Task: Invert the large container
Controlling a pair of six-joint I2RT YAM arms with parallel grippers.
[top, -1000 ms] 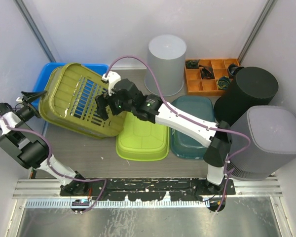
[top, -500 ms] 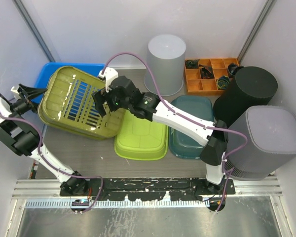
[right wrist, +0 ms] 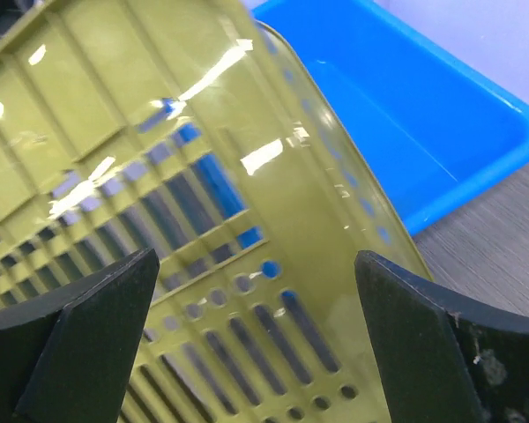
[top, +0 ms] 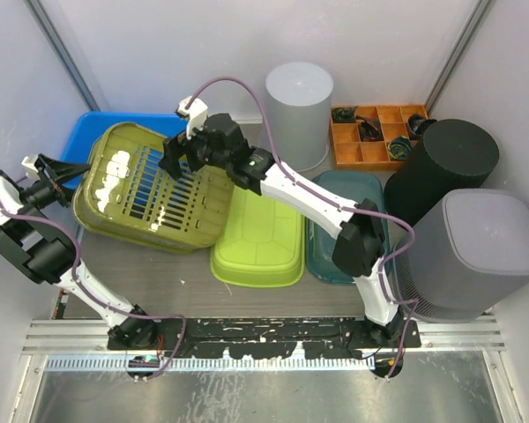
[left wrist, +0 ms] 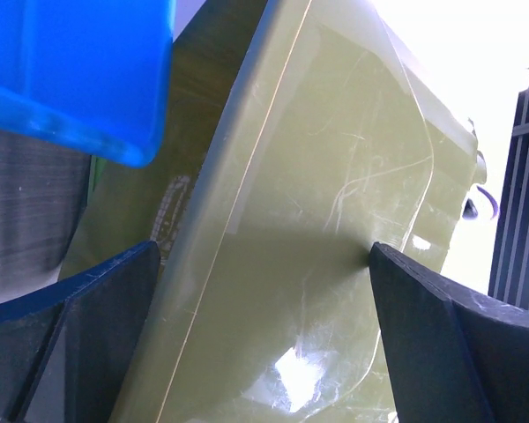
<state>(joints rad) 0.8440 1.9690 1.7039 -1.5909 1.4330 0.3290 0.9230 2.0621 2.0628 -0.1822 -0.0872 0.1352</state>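
Movement on the left side of the table: over the last 1 second the olive basket (top: 150, 189) has barely changed its tilt. Its slotted base still faces the overhead camera. It rests half over the blue bin (top: 145, 117) and half on the table, with its near corner just beside the lime tub (top: 256, 238).

The right gripper (top: 178, 159) has slid from the basket's right side up to its far edge. Its jaws are spread wide and hold nothing, the basket wall sitting just ahead of them.

The left gripper (top: 60, 172) is at the basket's left edge, also spread wide. The wall fills the gap between its fingers (left wrist: 423, 335), but real contact can't be confirmed.

The flip looks nearly done, though whether the rim sits flat is hidden.
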